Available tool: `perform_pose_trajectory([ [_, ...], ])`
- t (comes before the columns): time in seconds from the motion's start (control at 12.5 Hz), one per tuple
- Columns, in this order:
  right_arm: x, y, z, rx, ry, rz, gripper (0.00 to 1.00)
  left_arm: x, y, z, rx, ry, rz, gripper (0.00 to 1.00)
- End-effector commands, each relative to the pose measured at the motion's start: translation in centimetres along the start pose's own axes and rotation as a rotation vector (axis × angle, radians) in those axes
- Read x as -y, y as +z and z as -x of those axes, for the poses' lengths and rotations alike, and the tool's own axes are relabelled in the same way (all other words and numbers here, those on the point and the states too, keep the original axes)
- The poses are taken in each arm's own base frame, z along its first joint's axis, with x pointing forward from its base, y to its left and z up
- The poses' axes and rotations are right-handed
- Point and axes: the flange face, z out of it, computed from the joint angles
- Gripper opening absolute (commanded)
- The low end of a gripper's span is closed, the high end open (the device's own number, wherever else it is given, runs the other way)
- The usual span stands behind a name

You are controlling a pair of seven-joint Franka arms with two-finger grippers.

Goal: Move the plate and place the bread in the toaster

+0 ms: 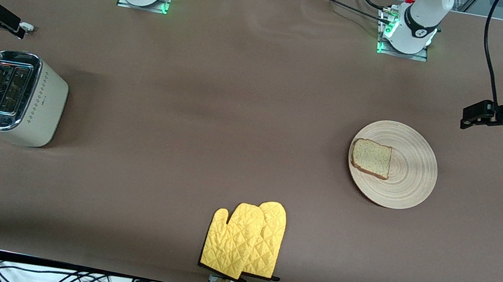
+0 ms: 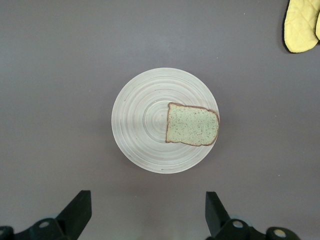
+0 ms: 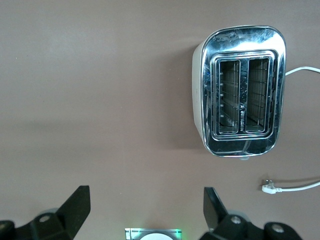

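Grippers (image 2: pixel 145 215) (image 3: pixel 145 215) show only spread fingertips.

High front view, wrist views straight down, plate (image 1: pixel 406 185) shared

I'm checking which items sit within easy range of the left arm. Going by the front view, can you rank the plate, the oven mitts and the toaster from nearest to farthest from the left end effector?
From the left end effector, open at its own end of the table:
1. The plate, at that same end, with the bread on it.
2. The oven mitts, mid-table, nearest the front camera.
3. The toaster, at the right arm's end.
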Motion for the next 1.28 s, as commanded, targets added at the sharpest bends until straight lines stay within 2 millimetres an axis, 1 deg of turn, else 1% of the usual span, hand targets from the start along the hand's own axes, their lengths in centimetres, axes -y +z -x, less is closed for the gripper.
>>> perform_pose_trajectory([
  [0.0, 0.0, -0.6, 0.1, 0.001, -0.009, -0.011, 1.0, 1.0, 0.0, 0.1, 0.009, 0.005, -0.006, 1.0],
  [0.24, 0.0, -0.5, 0.1, 0.004, -0.009, -0.011, 1.0, 1.0, -0.7, 0.6, 0.012, 0.008, -0.002, 1.0],
  [0.32, 0.0, -0.6, 0.1, 0.002, -0.009, -0.01, 1.0, -0.6, -1.0, 1.0, 0.01, 0.013, -0.015, 1.0],
  [0.4, 0.0, -0.5, 0.1, 0.004, -0.009, -0.011, 1.0, -1.5, -0.6, 0.9, 0.016, 0.011, -0.021, 1.0],
  [0.56, -0.2, -0.5, 0.1, 0.005, -0.006, -0.013, 1.0, -1.7, 0.3, 0.8, 0.033, -0.008, -0.034, 1.0],
  [0.72, -0.3, -0.5, 0.1, 0.005, -0.003, -0.013, 1.0, -1.1, 0.3, 1.3, 0.041, -0.018, -0.035, 1.0],
  [1.04, -0.3, -0.5, 0.1, 0.005, -0.003, -0.013, 1.0, -0.6, 1.9, 0.4, 0.068, -0.029, -0.027, 1.0],
  [1.12, -0.3, -0.5, 0.1, 0.005, -0.003, -0.013, 1.0, 0.2, 2.8, 0.1, 0.072, -0.034, -0.014, 1.0],
  [1.2, -0.3, -0.5, 0.1, 0.005, -0.004, -0.013, 1.0, 1.3, 4.2, -0.2, 0.069, -0.042, -0.001, 1.0],
])
